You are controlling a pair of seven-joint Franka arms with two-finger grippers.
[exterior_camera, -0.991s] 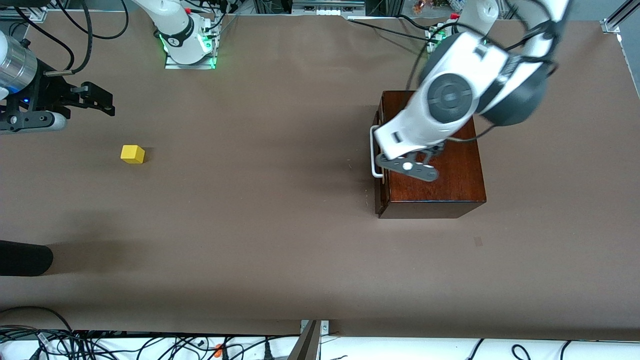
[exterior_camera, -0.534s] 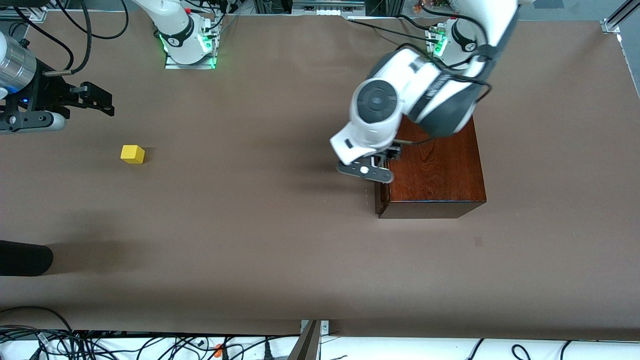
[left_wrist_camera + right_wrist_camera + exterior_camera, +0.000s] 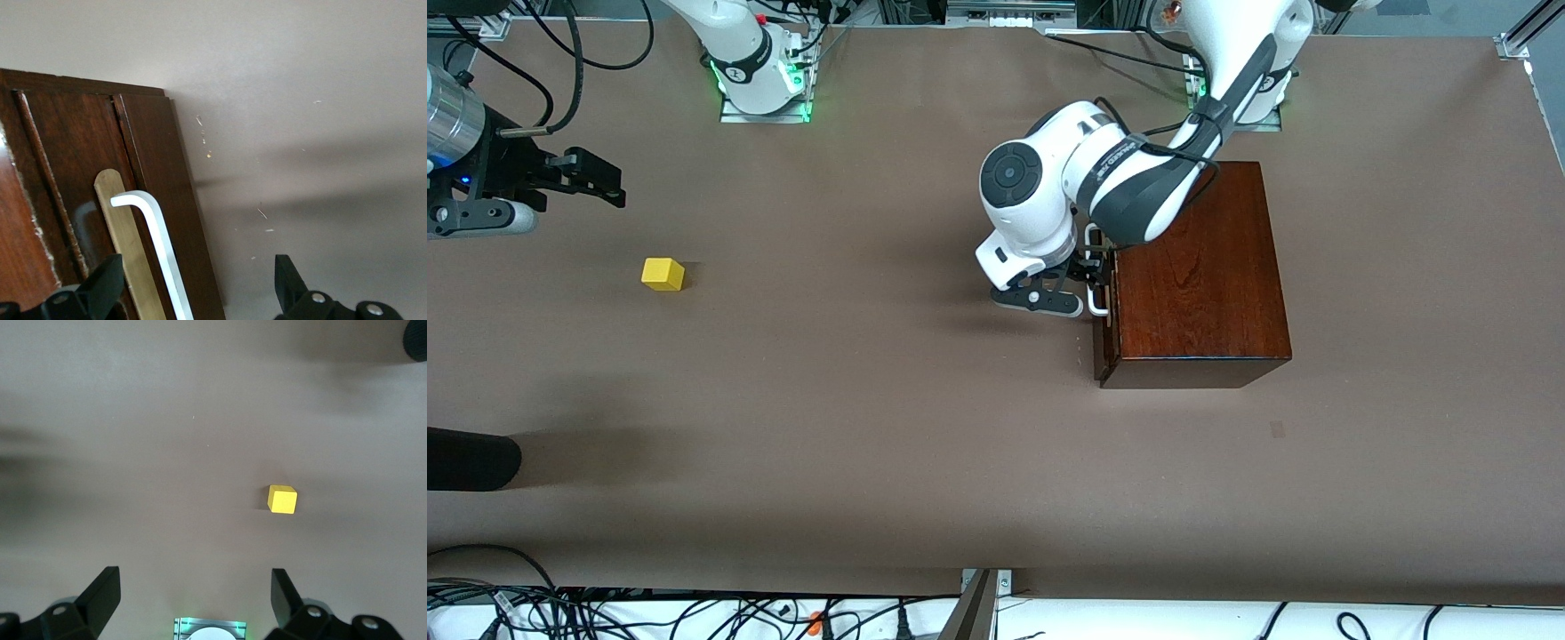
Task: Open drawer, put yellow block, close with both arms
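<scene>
The shut drawer point(image 3: 1104, 302) sits flush in its reddish-brown box point(image 3: 1196, 267), white handle point(image 3: 157, 250) outward; the yellow block point(image 3: 663, 274) lies well apart.

Even overhead light, soft shadows, sharp front view.
The wooden box point(image 3: 1200, 267) shows a glossy sheen; broad blurred shadows cross the brown table point(image 3: 871, 400), and the yellow block point(image 3: 282, 499) casts a faint one.

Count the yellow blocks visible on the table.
1. The yellow block lies on the table toward the right arm's end. The closed drawer could hide others.
</scene>
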